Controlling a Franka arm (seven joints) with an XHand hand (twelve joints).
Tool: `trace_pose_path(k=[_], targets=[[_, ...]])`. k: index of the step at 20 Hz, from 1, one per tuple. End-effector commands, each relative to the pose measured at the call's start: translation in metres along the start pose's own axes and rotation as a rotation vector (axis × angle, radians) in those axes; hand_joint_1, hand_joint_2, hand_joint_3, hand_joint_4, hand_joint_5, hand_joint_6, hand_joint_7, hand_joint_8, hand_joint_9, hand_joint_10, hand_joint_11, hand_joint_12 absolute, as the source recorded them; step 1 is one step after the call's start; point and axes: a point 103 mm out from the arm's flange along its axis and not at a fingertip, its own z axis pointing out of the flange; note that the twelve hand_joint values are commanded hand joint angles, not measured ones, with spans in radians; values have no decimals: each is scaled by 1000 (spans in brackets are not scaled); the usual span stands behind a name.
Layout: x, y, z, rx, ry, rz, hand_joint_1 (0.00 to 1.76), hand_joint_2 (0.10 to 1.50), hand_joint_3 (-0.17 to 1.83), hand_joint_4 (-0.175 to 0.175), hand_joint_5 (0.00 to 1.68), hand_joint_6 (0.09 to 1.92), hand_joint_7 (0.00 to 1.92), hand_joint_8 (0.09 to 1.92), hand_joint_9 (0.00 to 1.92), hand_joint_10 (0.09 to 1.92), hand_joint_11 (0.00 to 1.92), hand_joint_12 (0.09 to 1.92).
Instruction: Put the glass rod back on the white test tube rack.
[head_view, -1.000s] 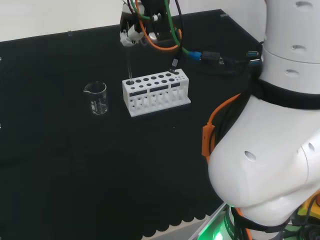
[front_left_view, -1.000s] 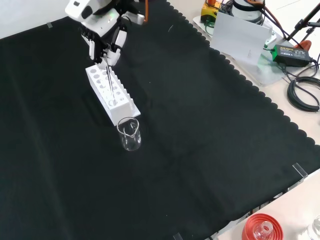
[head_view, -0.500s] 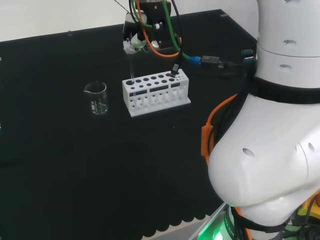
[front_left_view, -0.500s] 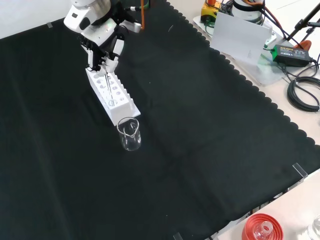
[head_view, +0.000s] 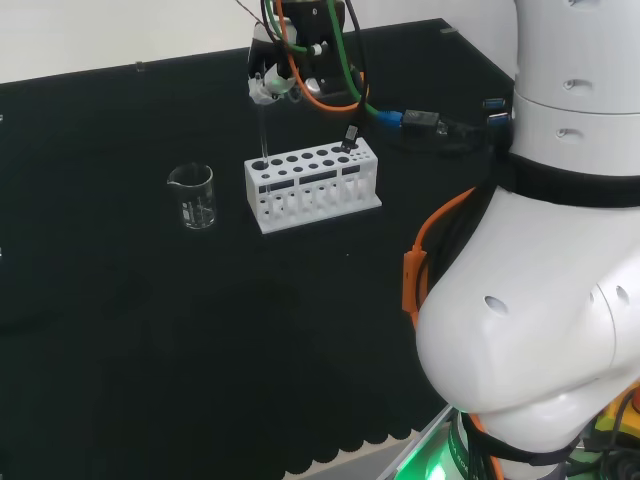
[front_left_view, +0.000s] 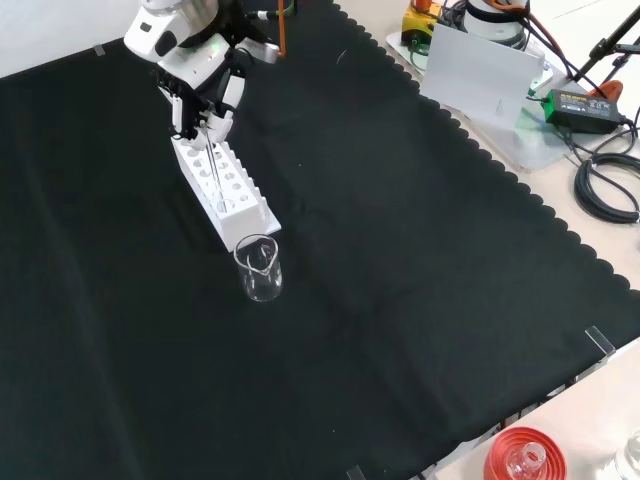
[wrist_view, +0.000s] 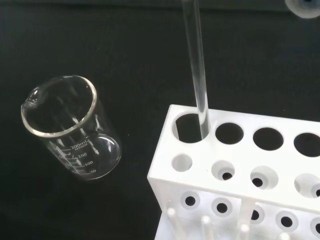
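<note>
Glass rod (wrist_view: 196, 70): clear, thin, straight, uniform along its visible length. Long axis near upright, slightly tilted; lower end down inside the end hole of the white test tube rack (head_view: 312, 187), the corner hole nearest the beaker (head_view: 193, 196), upper end up toward the hand (front_left_view: 203, 82).

Hand: above the rack's end; fingers curled down about the rod's top, though contact with the rod cannot be made out.

Beaker: clear, graduated, empty, upright on the black-clothed counter (front_left_view: 400, 260), just beside the rack.
</note>
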Motion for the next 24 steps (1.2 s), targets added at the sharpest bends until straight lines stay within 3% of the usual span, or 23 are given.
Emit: trace_pose_path(k=[1, 24], targets=[[1, 0, 3, 5, 5, 0, 1195, 1124, -175, -175, 1145, 768, 1646, 375, 1775, 253, 1601, 791], [13, 2, 9, 49, 57, -17, 1178, 1148, -175, -175, 1084, 863, 1593, 382, 1773, 240, 1743, 728]])
